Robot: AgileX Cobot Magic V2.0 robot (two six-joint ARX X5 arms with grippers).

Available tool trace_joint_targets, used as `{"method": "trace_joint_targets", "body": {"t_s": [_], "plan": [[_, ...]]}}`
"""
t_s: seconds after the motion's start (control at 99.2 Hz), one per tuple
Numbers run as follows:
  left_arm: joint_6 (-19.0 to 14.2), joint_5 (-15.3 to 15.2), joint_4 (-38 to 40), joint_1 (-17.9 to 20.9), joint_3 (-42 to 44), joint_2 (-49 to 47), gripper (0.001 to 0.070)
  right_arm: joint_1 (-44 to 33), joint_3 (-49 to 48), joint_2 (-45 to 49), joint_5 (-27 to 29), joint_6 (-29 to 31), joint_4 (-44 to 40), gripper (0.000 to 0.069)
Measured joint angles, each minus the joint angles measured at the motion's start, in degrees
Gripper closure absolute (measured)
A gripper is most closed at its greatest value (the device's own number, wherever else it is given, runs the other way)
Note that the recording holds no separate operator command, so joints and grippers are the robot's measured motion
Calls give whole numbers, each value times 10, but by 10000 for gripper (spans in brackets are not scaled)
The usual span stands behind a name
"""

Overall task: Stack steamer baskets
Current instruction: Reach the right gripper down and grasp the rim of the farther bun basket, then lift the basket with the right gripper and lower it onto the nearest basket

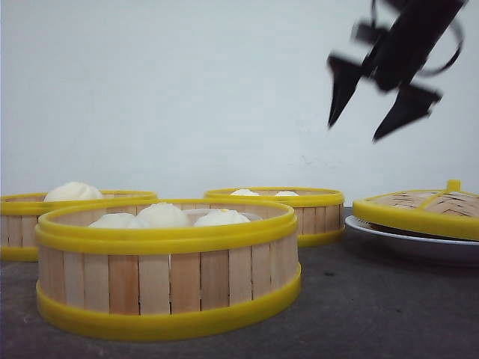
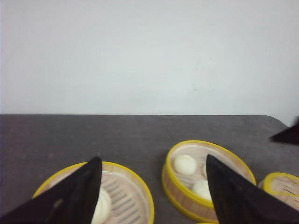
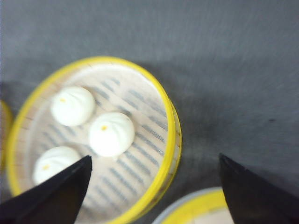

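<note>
On the dark desk (image 1: pixel 389 314), the left steamer basket (image 1: pixel 30 224) sits under the left tool (image 2: pixel 152 196), whose jaws stand wide apart and empty. The nearest steamer basket (image 1: pixel 168 269), holding three white buns (image 1: pixel 161 215), lies left of and well below the right tool (image 1: pixel 374 105). The far steamer basket (image 1: pixel 299 213) sits behind it. The right tool hangs high with jaws spread, holding nothing, above the right edge of the nearest basket.
</note>
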Motion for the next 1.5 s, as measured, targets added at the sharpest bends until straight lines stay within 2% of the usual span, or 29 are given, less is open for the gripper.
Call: {"method": "trace_joint_targets", "body": {"t_s": [0.212,0.454,0.555,0.766,0.887,1.19,1.361,1.502], "plan": [[0,1,-6,-16,0,0,281,12,52,109,18,2,2,165],[0,1,-11,-27,0,-3,281,18,56,156,40,13,10,244],[0,1,-11,-31,0,-5,281,23,56,162,63,18,9,333],[0,1,-16,-36,0,-8,281,33,56,163,66,37,12,563],[0,1,-24,-36,0,-8,281,37,56,163,85,49,16,645],[3,1,-43,-36,0,-12,281,38,83,164,84,79,12,658],[12,1,-45,-36,0,-17,281,36,147,156,66,83,-26,658],[16,1,-54,-36,0,-32,281,35,182,100,40,62,-87,658]]}}
